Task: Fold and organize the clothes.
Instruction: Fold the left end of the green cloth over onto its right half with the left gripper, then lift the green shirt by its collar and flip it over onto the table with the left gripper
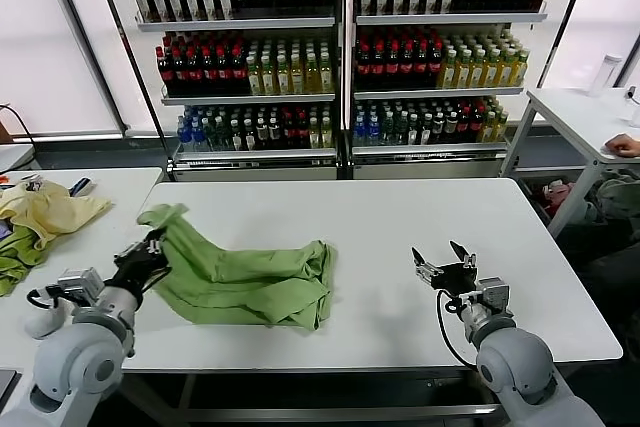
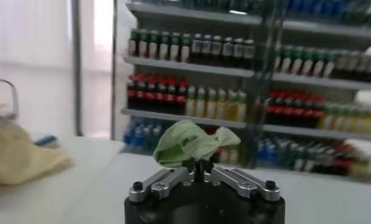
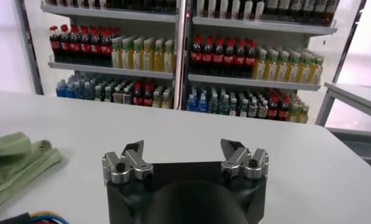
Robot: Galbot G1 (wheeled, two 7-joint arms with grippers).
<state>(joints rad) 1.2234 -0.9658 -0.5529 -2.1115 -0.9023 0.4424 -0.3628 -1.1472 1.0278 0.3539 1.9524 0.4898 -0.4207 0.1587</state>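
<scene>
The light green shirt lies crumpled on the white table, left of centre. My left gripper is shut on the shirt's left end and holds that part lifted off the table. In the left wrist view a bunch of green fabric sticks up from between the closed fingers of that gripper. My right gripper stands open over bare table to the right of the shirt, well apart from it, with nothing between its fingers. The shirt's edge shows off to one side in the right wrist view.
A pale yellow garment and a darker green cloth lie on a second table at the left. Shelves of bottles stand behind. Another white table stands at the far right, with a person's hand on it.
</scene>
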